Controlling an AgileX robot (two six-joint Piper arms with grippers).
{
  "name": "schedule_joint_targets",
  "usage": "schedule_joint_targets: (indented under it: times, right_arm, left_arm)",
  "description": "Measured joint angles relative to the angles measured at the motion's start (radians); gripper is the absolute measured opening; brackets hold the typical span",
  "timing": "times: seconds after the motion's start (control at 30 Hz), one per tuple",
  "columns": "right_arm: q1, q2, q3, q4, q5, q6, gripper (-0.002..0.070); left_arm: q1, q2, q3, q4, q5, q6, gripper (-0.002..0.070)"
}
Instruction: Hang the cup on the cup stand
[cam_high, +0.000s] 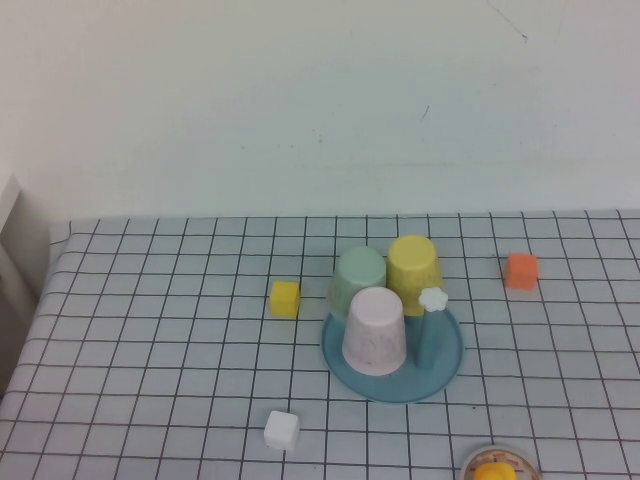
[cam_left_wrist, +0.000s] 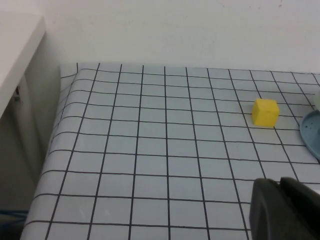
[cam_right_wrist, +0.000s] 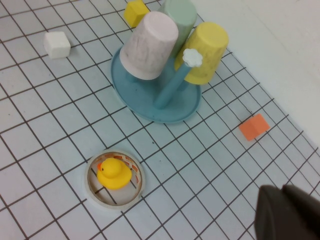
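The yellow cup (cam_high: 414, 266) hangs upside down on a peg of the blue cup stand (cam_high: 447, 358), at its back right; it also shows in the right wrist view (cam_right_wrist: 206, 54). A pale green cup (cam_high: 358, 280) and a pale pink cup (cam_high: 375, 330) hang on other pegs. One peg with a white flower knob (cam_high: 433, 298) is bare. Neither gripper shows in the high view. My left gripper (cam_left_wrist: 280, 187) is shut and empty over the table's left part. My right gripper (cam_right_wrist: 281, 192) is shut and empty, off to the stand's near right.
A yellow cube (cam_high: 285, 298) lies left of the stand, a white cube (cam_high: 282, 430) at the front, an orange cube (cam_high: 521, 270) at the right. A yellow duck sits in a tape ring (cam_right_wrist: 115, 178) near the front edge. A white shelf (cam_left_wrist: 15, 45) stands left of the table.
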Motion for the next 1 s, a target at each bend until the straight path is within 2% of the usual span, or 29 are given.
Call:
schedule_joint_targets:
  times: [1.0]
  right_arm:
    - [0.000, 0.000, 0.000, 0.000, 0.000, 0.000, -0.0001]
  left_arm:
    - [0.000, 0.000, 0.000, 0.043, 0.002, 0.080, 0.0000]
